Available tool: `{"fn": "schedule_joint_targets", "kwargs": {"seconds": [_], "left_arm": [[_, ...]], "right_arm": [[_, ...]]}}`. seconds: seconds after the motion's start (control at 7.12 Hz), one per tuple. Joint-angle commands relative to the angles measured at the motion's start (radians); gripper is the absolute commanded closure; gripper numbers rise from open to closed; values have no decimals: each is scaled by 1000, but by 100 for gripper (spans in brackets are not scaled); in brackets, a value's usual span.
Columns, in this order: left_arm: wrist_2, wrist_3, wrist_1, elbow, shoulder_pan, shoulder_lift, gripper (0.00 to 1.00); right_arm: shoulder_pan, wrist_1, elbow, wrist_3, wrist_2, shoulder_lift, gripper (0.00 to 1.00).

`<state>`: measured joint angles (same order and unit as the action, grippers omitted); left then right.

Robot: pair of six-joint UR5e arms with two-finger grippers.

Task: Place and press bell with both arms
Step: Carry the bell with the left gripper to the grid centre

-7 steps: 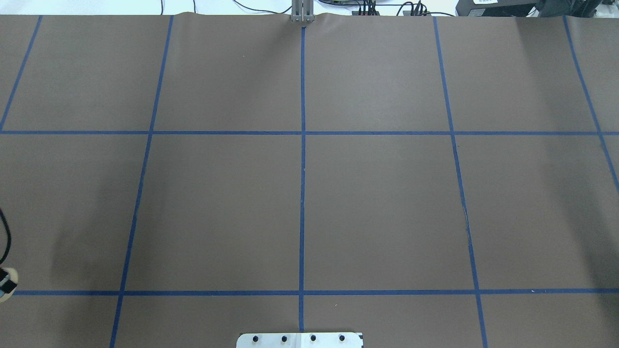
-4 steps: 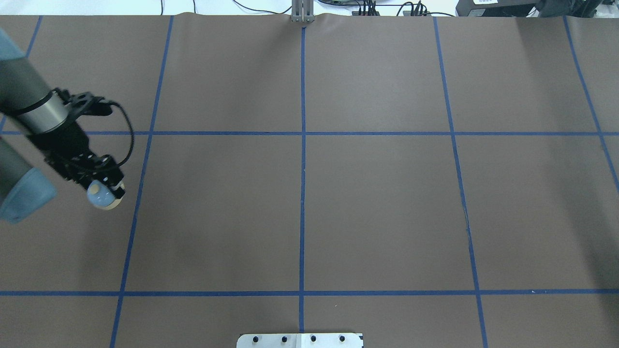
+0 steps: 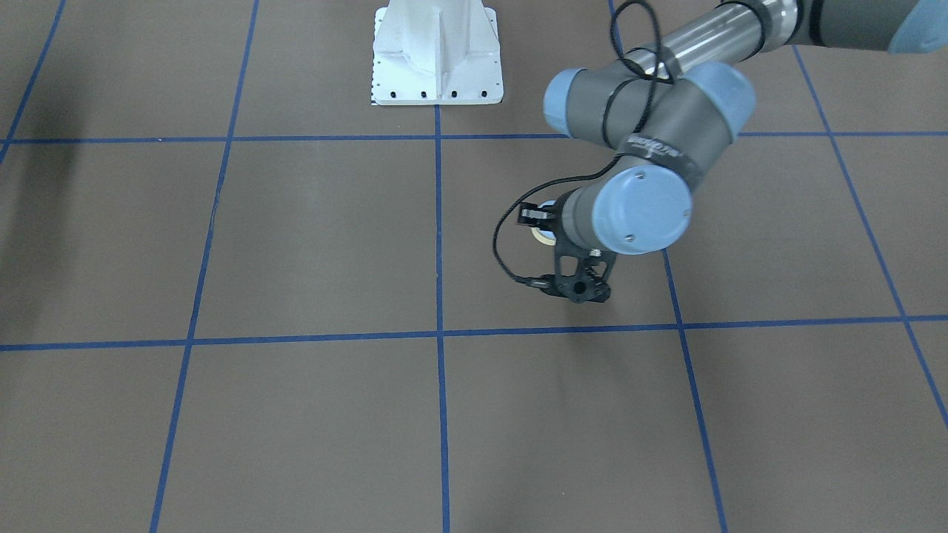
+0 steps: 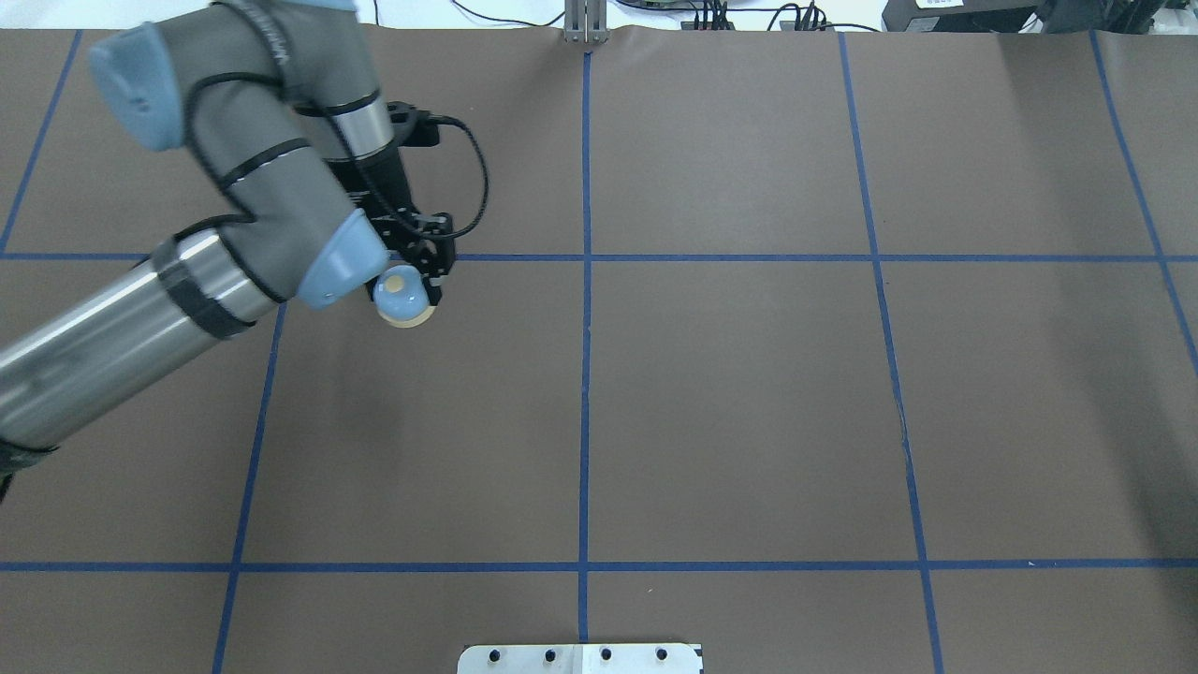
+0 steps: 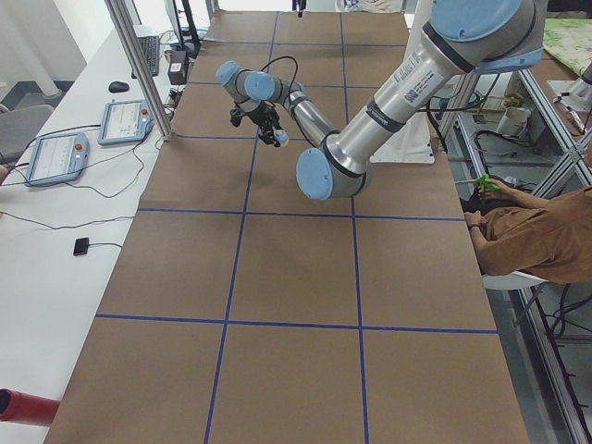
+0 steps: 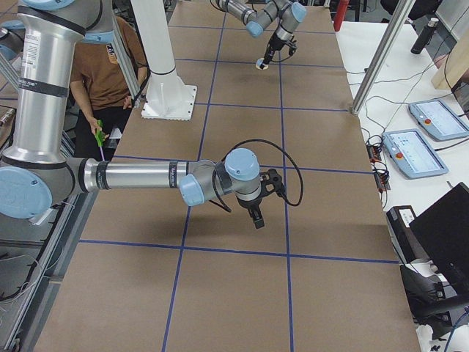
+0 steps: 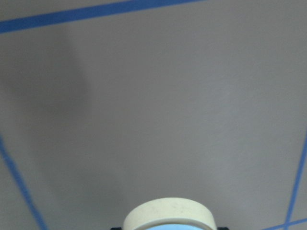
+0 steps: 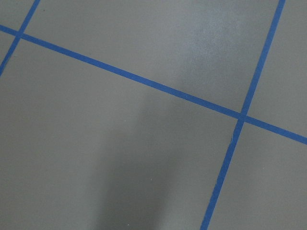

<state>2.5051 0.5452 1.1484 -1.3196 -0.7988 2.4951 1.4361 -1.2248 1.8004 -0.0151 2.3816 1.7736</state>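
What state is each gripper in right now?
Left gripper: shut on the small light-blue dome bell with cream base.
Right gripper: empty; cannot tell whether open or shut, seen only from the side camera.

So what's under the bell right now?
Only brown table paper shows around the bell, held in the left claw. The spot directly beneath is covered by the bell itself.

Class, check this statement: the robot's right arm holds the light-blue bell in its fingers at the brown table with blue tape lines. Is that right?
No. The left arm holds the bell, in the left gripper; the overhead exterior view shows that arm reaching in from the left. The rest stands: light-blue bell, brown table with blue tape lines.
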Motion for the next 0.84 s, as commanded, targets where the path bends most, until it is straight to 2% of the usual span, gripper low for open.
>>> {"fn": "schedule_joint_targets", "kwargs": {"seconds": [0.0, 0.14, 0.28, 0.7], "left_arm": [[-5, 245, 332, 291, 79, 128, 97], [-50, 318, 412, 395, 116, 181, 97], [-74, 335, 412, 457, 124, 239, 97], [-91, 383, 415, 470, 161, 246, 73]], "right_arm": [[-6, 2, 1, 47, 2, 0, 0], [-9, 4, 1, 56, 2, 1, 0], [-12, 4, 1, 58, 2, 1, 0], [-16, 2, -9, 57, -1, 1, 0]]}}
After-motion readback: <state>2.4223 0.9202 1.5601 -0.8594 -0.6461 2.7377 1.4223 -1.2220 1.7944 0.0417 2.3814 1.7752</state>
